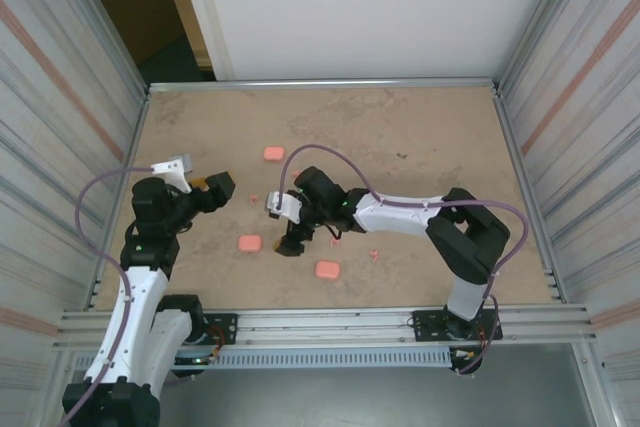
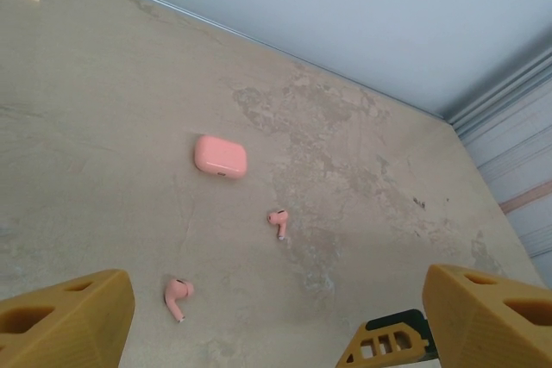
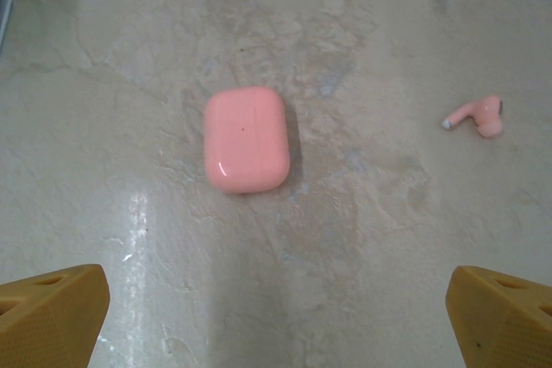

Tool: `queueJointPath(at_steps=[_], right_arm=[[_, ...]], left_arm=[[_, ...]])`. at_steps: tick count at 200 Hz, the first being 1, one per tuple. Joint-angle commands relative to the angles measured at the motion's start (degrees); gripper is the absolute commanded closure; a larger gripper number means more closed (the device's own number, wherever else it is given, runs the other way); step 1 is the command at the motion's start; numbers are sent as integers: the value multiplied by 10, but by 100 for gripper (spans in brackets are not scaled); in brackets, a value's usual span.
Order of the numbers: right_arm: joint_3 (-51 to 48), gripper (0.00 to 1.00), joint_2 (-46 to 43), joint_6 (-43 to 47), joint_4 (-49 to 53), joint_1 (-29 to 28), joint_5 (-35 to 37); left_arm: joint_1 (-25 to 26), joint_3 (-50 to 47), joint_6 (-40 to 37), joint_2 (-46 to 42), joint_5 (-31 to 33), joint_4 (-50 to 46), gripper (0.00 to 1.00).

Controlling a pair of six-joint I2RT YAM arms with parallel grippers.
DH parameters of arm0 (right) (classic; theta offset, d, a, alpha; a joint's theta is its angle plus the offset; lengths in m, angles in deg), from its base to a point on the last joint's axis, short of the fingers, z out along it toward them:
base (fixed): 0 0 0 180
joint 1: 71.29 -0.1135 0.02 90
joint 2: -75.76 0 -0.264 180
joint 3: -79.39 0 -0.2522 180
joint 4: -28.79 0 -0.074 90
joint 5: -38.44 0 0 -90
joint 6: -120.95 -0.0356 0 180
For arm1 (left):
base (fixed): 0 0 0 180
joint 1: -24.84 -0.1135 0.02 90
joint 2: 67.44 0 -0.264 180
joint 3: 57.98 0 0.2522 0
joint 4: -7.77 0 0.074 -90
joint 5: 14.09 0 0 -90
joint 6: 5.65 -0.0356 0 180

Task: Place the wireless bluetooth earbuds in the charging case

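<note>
Nothing is seated yet: the salmon-pink earbuds (image 2: 278,221) lie loose on the table (image 2: 103,84) beside closed charging cases (image 3: 247,140), while the left gripper (image 2: 276,325) and right gripper (image 3: 276,316) both gape wide, holding nothing.

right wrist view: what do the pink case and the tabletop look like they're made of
Pink case: probably moulded plastic, smooth, slightly glossy, going by the small highlight near its lower edge. Tabletop: hard mottled beige surface with a soft sheen where light streaks it; stone or laminate, hard to say.
</note>
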Motion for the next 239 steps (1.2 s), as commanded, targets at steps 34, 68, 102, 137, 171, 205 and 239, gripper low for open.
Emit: queueJointPath(at_steps=[34,68,102,137,171,205,239], right_arm=[[43,1,66,84,-53,-31,1],[66,1,109,76,-74,-46,5],[83,1,135,61,-80,-55,8],[91,0,148,49,-82,-58,13],[104,3,164,41,-68,-60,19],[115,7,176,38,-57,-60,22],[128,11,186,41,-35,-60,27]], left_arm=[[-5,-3,-15,-6,12,-6,13],[-5,-3,-16,-6,14,-6,12],[-5,-4,-16,-7,15,-4,12],[-6,-5,-15,-7,15,-4,11],[-5,-5,-15,-5,15,-2,11],[-5,-5,-14,-4,14,-1,11],[-6,-3,-15,-3,14,0,10]])
